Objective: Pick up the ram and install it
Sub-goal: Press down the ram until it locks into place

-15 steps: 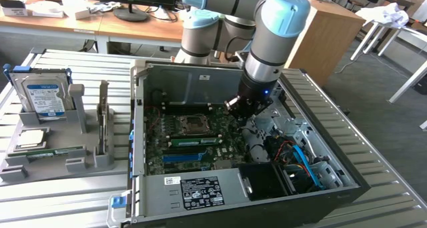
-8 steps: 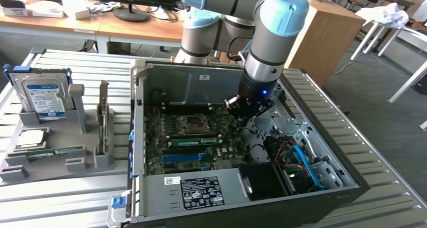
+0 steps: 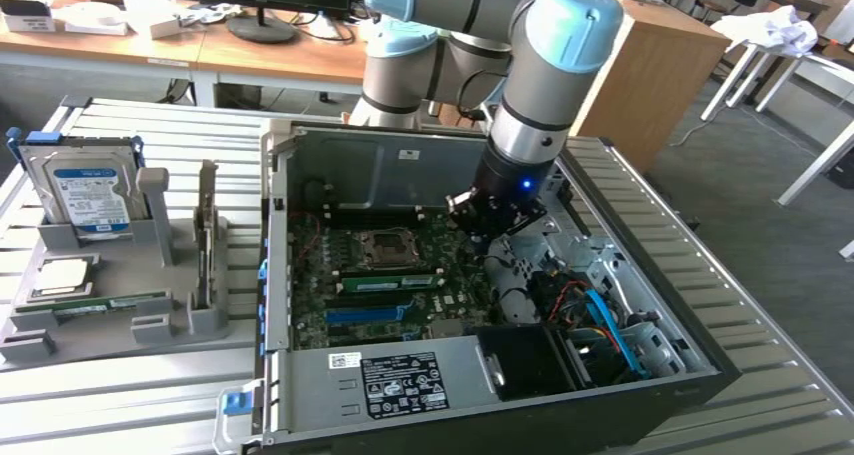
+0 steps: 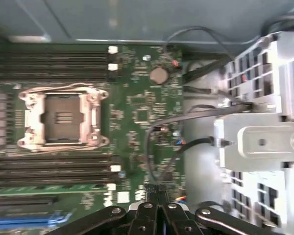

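My gripper [image 3: 495, 218] hangs inside the open computer case [image 3: 641, 305], above the motherboard [image 3: 387, 280] and just off the bare processor socket [image 3: 391, 249] toward the exterior view's right. In the wrist view the gripper [image 4: 158, 215] has its black fingers [image 4: 146, 221] pressed together with nothing between them, so I am carrying no part.

A green ram [image 3: 392, 282] stick already sits in a slot on the motherboard, lying just below the processor socket in the exterior view, with a blue slot [image 3: 374, 315] beneath it. My gripper is near that stick but not touching it.

In the wrist view the processor socket [image 4: 63, 119] shows its metal frame, flanked by rows of dark memory slots [image 4: 54, 166] on either side. A coin cell [image 4: 159, 75] sits on the board beyond it, and grey cables [image 4: 186, 117] run across to the metal drive cage [image 4: 259, 142].

The case stands on a slatted metal table [image 3: 134, 415], toward its edge at the exterior view's right. Along the table's opposite edge a grey parts holder [image 3: 114, 325] carries a silver hard drive [image 3: 88, 197] standing upright, a tall grey card [image 3: 207, 225] on edge, a processor chip [image 3: 64, 275] and another green memory stick [image 3: 114, 303] standing on its long edge at the holder's front.
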### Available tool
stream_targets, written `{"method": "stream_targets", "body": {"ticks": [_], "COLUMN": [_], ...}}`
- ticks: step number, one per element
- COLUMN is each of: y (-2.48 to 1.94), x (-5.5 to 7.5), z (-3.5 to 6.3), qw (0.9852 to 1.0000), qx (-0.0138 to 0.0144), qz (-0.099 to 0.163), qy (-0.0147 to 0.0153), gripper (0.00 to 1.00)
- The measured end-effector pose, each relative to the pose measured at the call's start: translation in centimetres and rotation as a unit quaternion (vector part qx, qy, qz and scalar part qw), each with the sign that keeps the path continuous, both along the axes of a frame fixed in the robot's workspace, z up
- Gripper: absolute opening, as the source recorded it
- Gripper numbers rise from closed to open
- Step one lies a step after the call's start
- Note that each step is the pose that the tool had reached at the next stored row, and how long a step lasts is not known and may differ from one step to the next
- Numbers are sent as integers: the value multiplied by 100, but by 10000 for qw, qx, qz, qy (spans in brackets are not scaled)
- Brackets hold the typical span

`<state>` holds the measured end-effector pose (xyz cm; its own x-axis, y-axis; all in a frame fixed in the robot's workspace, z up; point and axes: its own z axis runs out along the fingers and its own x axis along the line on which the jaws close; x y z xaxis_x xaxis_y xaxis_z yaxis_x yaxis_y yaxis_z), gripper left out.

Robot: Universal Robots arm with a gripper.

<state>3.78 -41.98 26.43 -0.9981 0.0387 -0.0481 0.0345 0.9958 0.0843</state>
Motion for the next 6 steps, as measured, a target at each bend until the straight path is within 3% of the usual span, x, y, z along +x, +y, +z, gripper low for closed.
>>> {"method": "stream_targets", "body": {"ticks": [1,2,6], "y": [0,0,0], "x": [1,1,1], "z": [-2,-2,-2], "qw": [10000,9999,9999], "qx": [0,-1,-1], "qz": [-1,-1,-1], "qy": [95,132,133], "gripper": [10,10,10]}}
